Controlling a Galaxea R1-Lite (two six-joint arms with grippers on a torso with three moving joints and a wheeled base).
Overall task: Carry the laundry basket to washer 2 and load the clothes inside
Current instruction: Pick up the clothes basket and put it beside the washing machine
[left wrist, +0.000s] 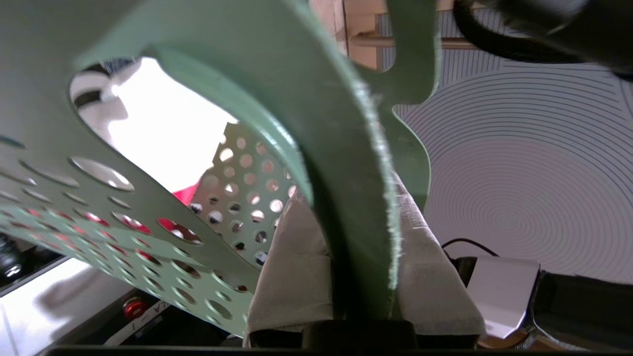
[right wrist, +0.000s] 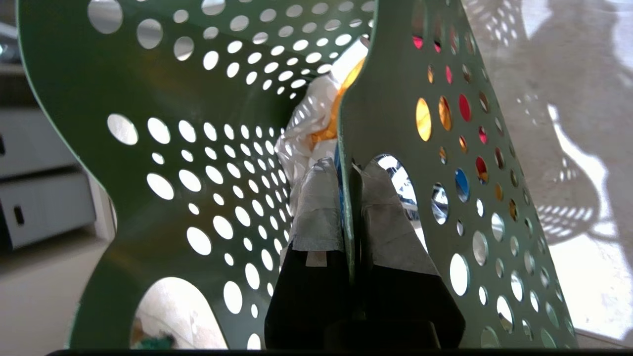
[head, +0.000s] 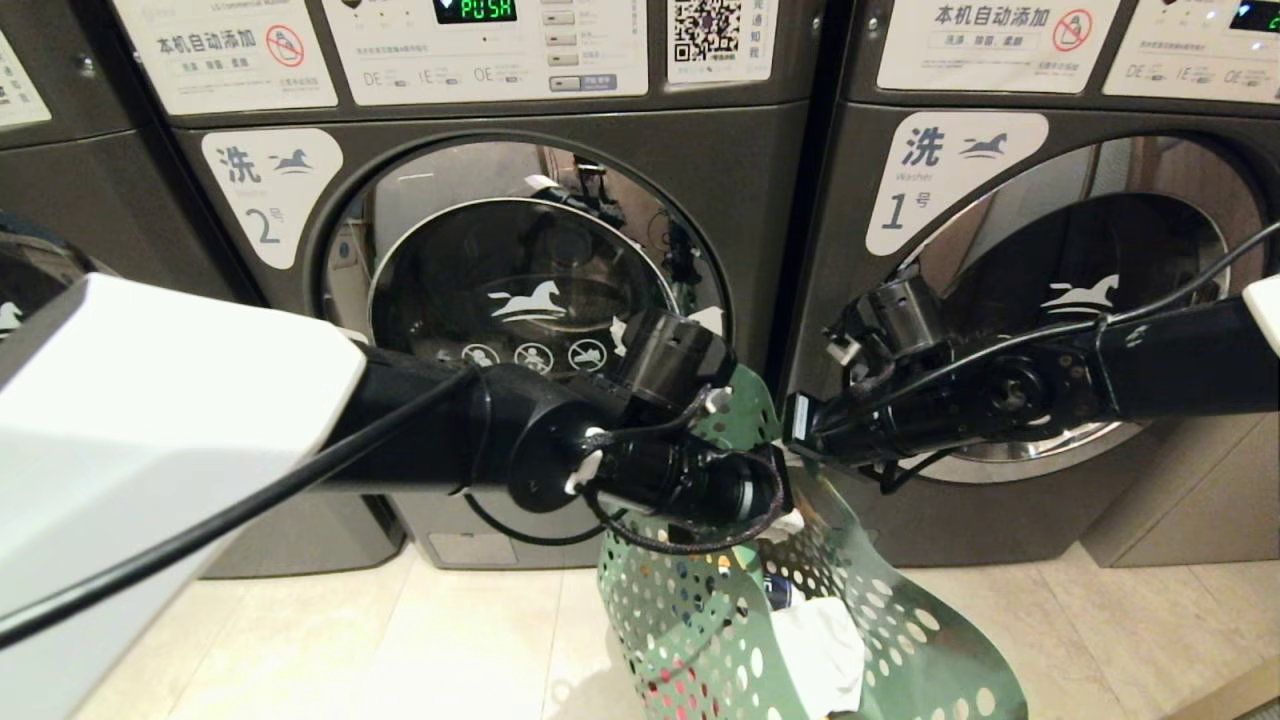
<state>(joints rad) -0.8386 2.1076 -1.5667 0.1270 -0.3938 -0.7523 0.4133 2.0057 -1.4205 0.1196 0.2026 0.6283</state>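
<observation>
Indoors | pale tile floor (head: 480, 640) | washer 2 (head: 520, 290) ahead | both grippers pinching laundry basket (head: 900, 640)

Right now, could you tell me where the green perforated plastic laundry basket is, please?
In the head view the green perforated plastic laundry basket hangs low at centre, before the gap between dark grey washer 2 and washer 1, its rim pinched by both hands.
</observation>
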